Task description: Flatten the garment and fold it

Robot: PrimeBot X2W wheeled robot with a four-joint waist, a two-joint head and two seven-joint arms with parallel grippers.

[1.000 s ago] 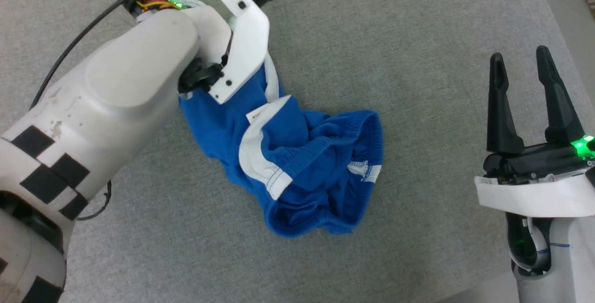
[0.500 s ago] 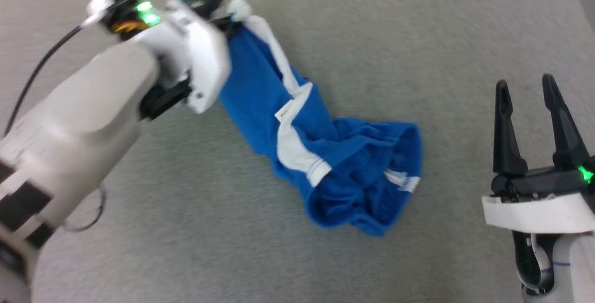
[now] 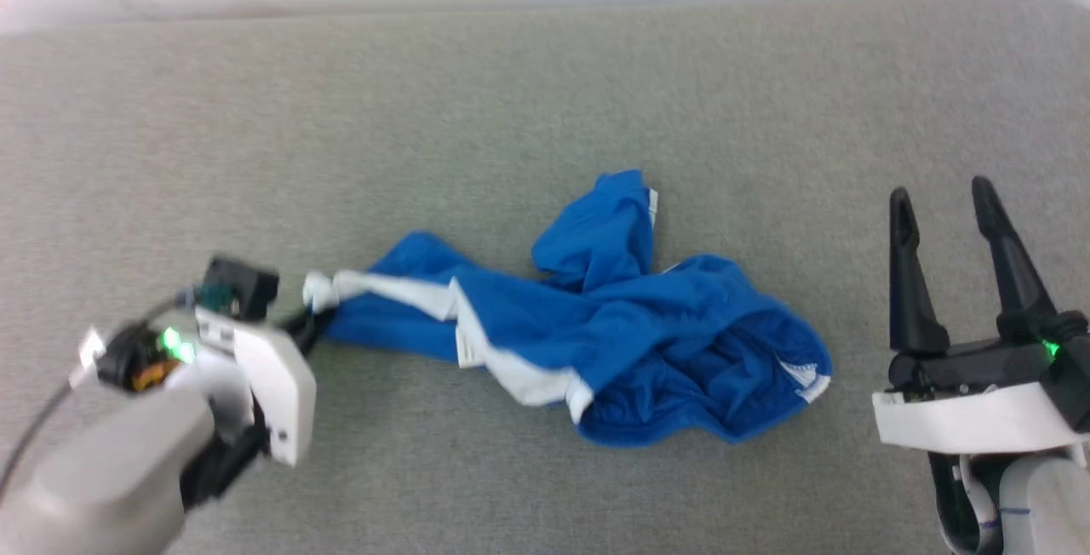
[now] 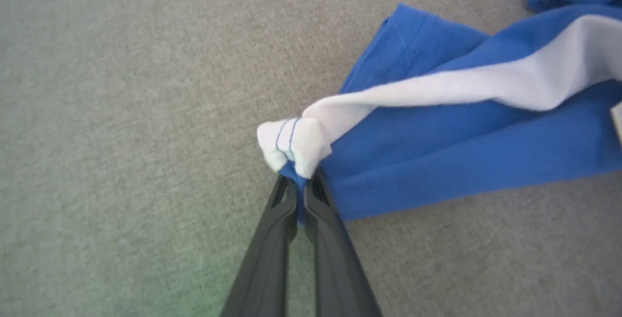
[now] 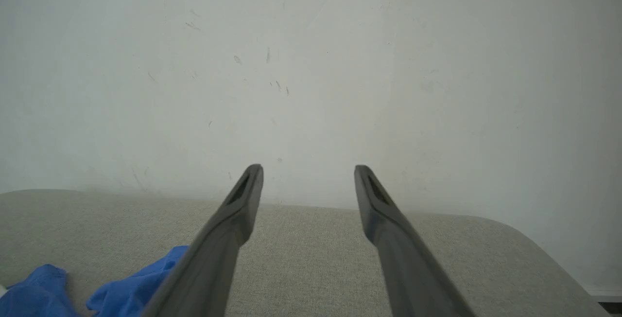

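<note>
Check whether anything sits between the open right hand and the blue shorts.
Nothing visible does. Only bare grey woven surface lies between the right hand, its fingers apart, and the near edge of the crumpled royal-blue soft shorts with white trim.

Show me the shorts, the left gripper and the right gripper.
shorts (image 3: 647,334): head view, blue middle part.
left gripper (image 4: 301,185): left wrist view, between the shut fingertips.
right gripper (image 3: 939,189): head view, between the open fingertips.

no readable text anywhere
</note>
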